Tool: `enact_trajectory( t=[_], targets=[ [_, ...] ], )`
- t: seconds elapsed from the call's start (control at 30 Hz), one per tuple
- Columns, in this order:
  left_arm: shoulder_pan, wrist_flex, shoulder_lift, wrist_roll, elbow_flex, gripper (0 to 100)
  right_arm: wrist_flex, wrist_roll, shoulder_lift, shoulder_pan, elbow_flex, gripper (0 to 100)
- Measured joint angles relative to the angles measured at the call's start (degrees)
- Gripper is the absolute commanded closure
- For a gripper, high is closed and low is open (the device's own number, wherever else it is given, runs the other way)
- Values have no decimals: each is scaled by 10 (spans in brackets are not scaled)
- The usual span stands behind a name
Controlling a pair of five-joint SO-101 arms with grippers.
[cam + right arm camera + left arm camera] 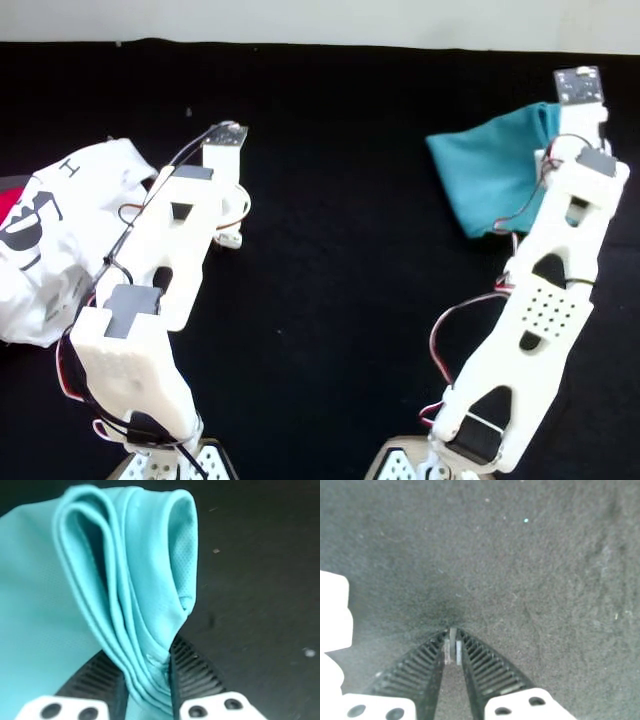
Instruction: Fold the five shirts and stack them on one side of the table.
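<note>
Teal knit shirt (125, 575), folded into several layers. Its bunched edge sits between the right gripper (145, 652) fingers, which are clenched on it. The ribbed black pads (192, 672) press the fabric from both flanks. The layers fan out ahead of the fingertips and off to one side of them. Beyond the tips, the rounded end of the fold stands up off the black cloth table (260, 580).

High view: the same shirt (490, 180) is a teal patch at the far right of the table. The white right arm (555, 290) stretches over the shirt's right edge, with the wrist above the fabric.

Left gripper (452, 647): fingers clenched tip to tip, nothing between them. The tips are at the table surface; can't tell if they actually touch it. Ahead of the fingertips is bare black cloth with specks of lint. A white shape sits off to one side of the fingers; can't tell whether it's fabric or arm housing.

Crumpled white shirt with black and red print (60, 230): an unfolded heap at the left table edge. It lies on the outer side of the white left arm (170, 250), behind the left fingertips rather than ahead of them. The arm overlaps its inner edge in the high view. It is well apart from the teal shirt, with the left arm and open black cloth between the two.
</note>
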Motion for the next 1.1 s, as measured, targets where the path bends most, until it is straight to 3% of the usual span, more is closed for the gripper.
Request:
enact_trajectory(
  t=[0.13,0.23,0.4,0.47,0.67,0.87,1.1],
  targets=[
    [0,0,0,0,0,991,-9,0,75,4,-68,992],
    [0,0,0,0,0,991,-9,-43,101,7,-103,982],
    [0,0,0,0,0,991,15,-138,104,14,-143,760],
    [0,0,0,0,0,991,37,-162,104,14,-164,717],
    [0,0,0,0,0,991,81,-220,98,14,-221,725],
    [0,5,0,-1,-4,991,174,-229,57,14,-270,732],
    [-75,155,-40,-2,-105,972,301,-229,9,14,-295,743]
  ],
)
